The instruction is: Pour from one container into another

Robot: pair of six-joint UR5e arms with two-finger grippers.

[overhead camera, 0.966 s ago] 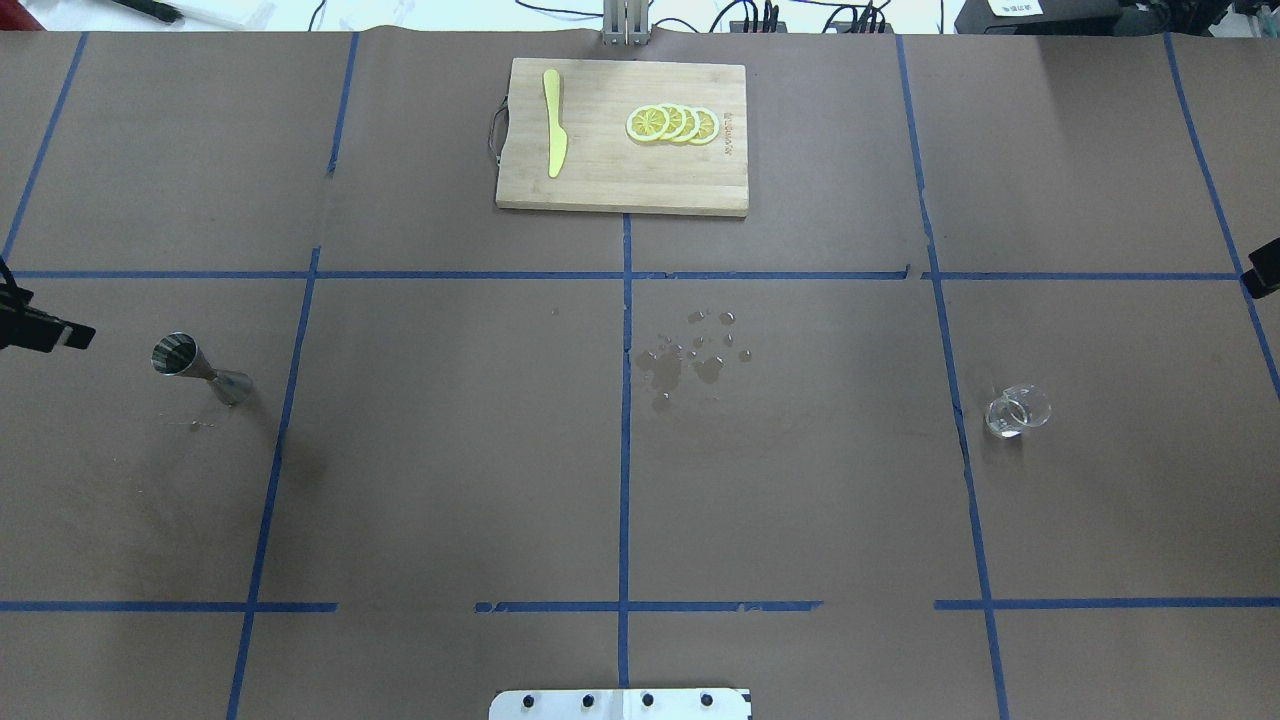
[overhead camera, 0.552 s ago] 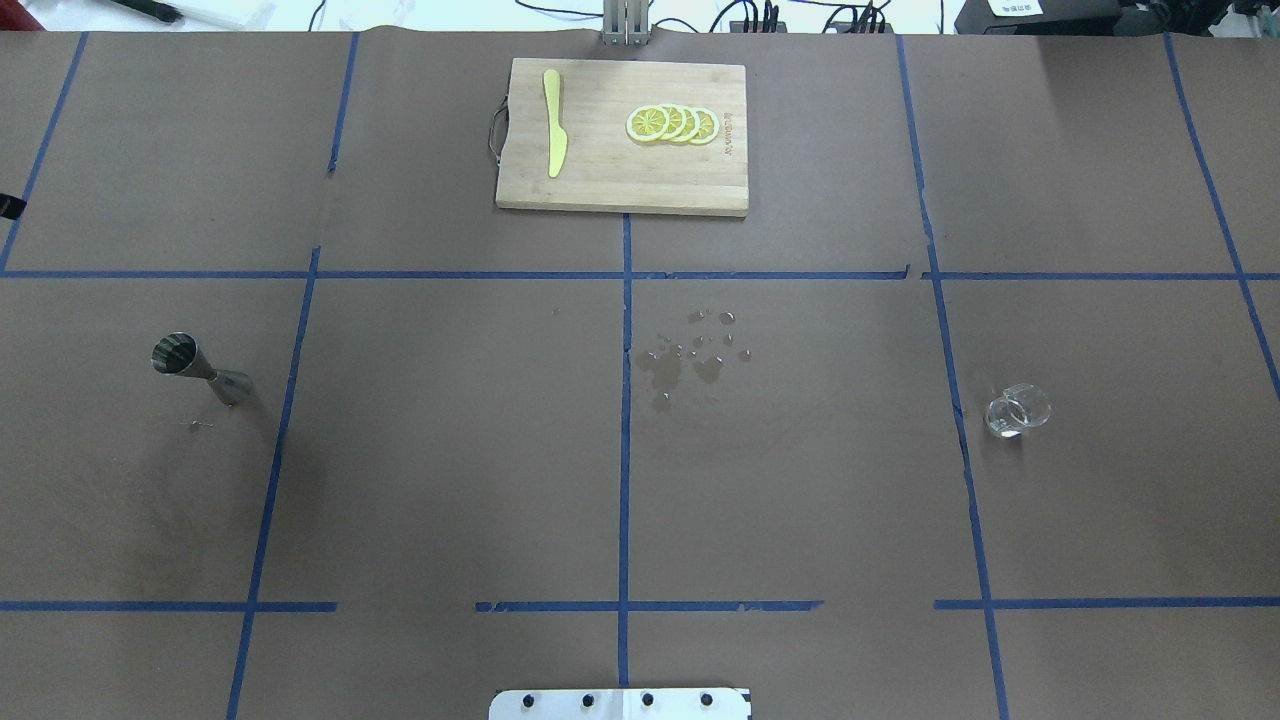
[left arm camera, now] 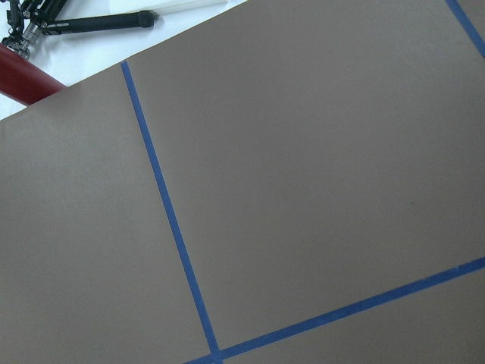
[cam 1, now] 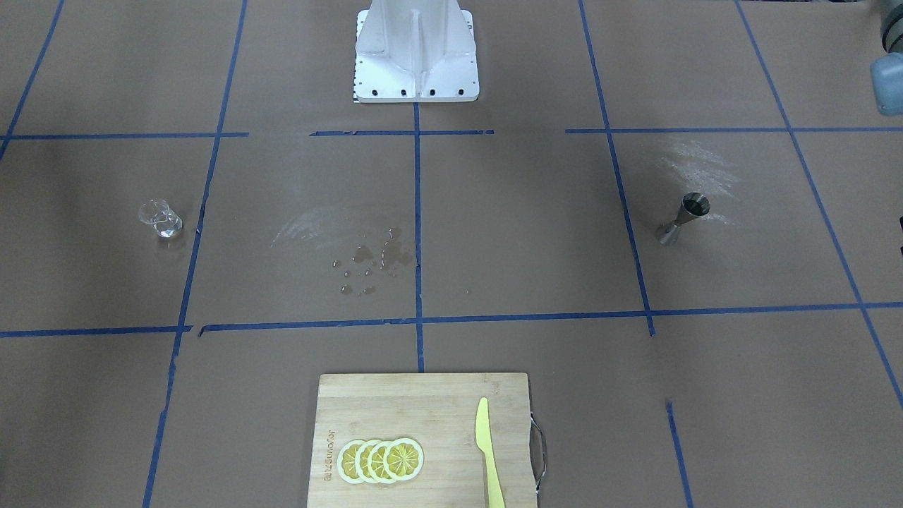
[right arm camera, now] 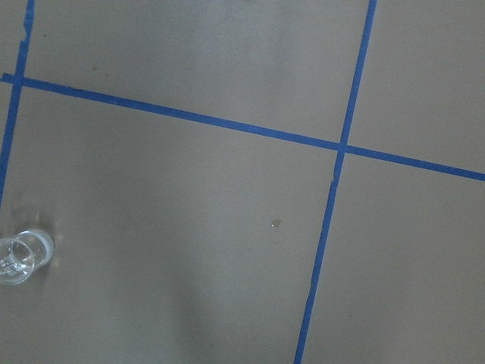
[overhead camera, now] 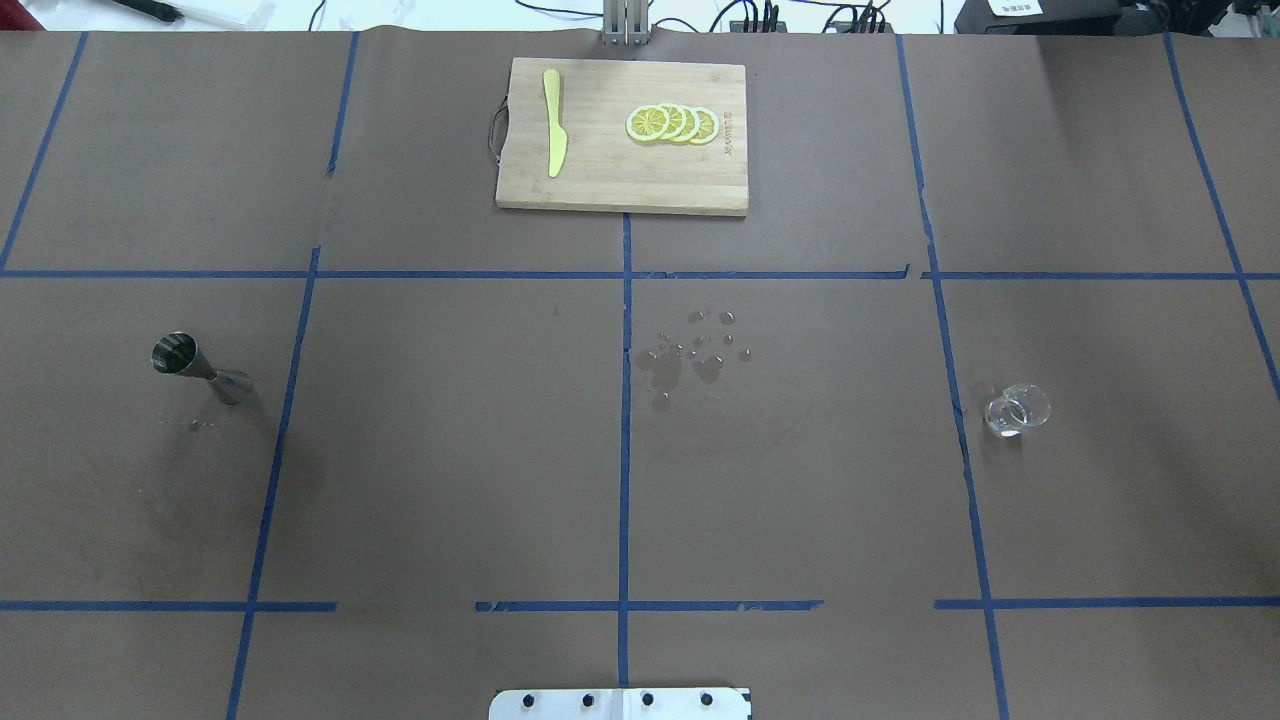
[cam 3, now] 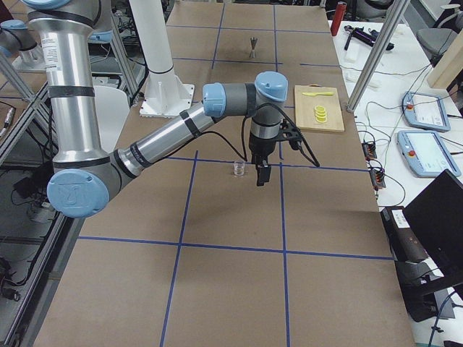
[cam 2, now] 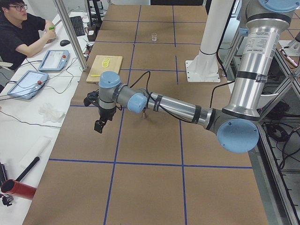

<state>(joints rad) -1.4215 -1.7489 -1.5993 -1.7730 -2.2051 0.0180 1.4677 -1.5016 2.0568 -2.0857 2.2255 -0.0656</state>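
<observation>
The clear glass cup [overhead camera: 1017, 411] stands upright on the table's right side; it also shows as a glass cup [cam 1: 161, 219] and, at the lower left edge of the right wrist view, as a glass cup [right arm camera: 17, 258]. On the left side the silver jigger [overhead camera: 200, 368] stands upright. Neither gripper shows in the overhead view. The left gripper [cam 2: 98, 127] hangs beyond the jigger toward the table's left end; the right gripper [cam 3: 261, 177] hangs beyond the glass cup [cam 3: 239, 169] toward the right end. I cannot tell whether either one is open or shut.
A wooden cutting board [overhead camera: 610, 170] at the far middle carries lemon slices [overhead camera: 672, 124] and a yellow knife [overhead camera: 553, 122]. Spilled water drops [overhead camera: 690, 360] lie at the table's centre. The robot's base plate [overhead camera: 620, 704] sits at the near edge. An operator [cam 2: 21, 33] sits beyond the table.
Both grippers, seen at the overhead view's left and right edges a second ago, have pulled outward and left that view. Cup and jigger have not moved.
</observation>
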